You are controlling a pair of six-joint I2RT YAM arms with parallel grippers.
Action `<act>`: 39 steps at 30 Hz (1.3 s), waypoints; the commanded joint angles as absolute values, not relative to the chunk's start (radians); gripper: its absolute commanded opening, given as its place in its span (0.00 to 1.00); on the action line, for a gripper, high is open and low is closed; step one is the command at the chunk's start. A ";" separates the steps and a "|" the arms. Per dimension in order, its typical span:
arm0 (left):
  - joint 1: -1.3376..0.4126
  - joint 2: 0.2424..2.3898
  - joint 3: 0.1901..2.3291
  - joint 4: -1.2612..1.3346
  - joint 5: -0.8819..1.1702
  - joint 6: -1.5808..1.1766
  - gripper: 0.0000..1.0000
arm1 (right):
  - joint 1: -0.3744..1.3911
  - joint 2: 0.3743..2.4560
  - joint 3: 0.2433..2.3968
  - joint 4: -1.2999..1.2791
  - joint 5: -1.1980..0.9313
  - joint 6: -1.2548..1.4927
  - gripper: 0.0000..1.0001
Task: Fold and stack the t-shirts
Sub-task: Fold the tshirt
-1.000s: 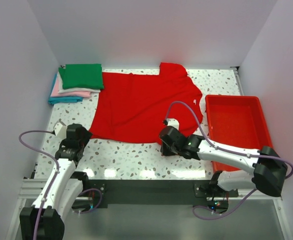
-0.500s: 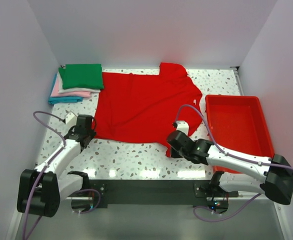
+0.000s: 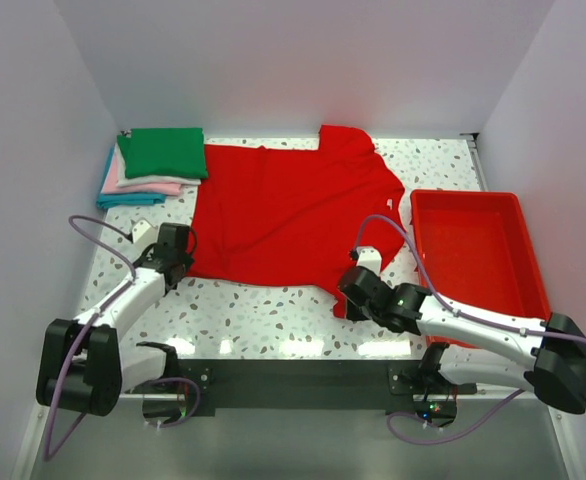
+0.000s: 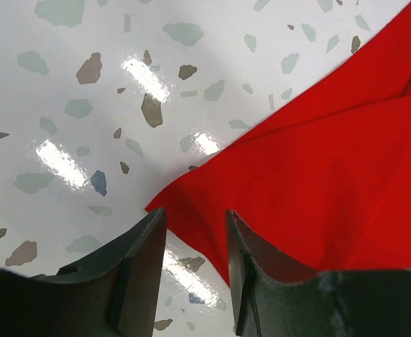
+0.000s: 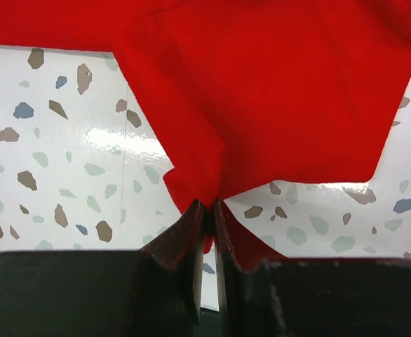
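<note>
A red t-shirt lies spread open across the middle of the speckled table, its collar end reaching toward 3 o'clock and its hem toward 9. At about 10 o'clock, touching the shirt's hem, sits a stack of folded t-shirts: green on top, then white, pink and blue beneath. At 3 to 4 o'clock, just beside the shirt's collar end, stands a red plastic tray; its smooth floor shows from wall to wall. The left gripper is low at 8 o'clock, over the hem's near corner; its fingers are released, standing apart with the pointed corner of red cloth lying flat on the table between and just beyond them. The right gripper is at 5 o'clock, on the shirt's near sleeve, its fingers clenched on a pinched fold of the red cloth, which is drawn into a narrow peak toward the near edge of the table.
</note>
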State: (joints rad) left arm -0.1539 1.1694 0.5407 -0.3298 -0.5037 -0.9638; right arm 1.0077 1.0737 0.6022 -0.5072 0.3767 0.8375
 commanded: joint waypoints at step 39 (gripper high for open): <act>-0.153 0.916 0.499 -0.411 -0.436 -1.075 0.00 | 1.011 1.034 0.540 -0.465 0.410 0.879 0.13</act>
State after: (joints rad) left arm -0.1539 0.9726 0.5446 -0.3569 -0.4263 -1.0569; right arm 1.0077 1.0576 0.5488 -0.4911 0.3763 0.8562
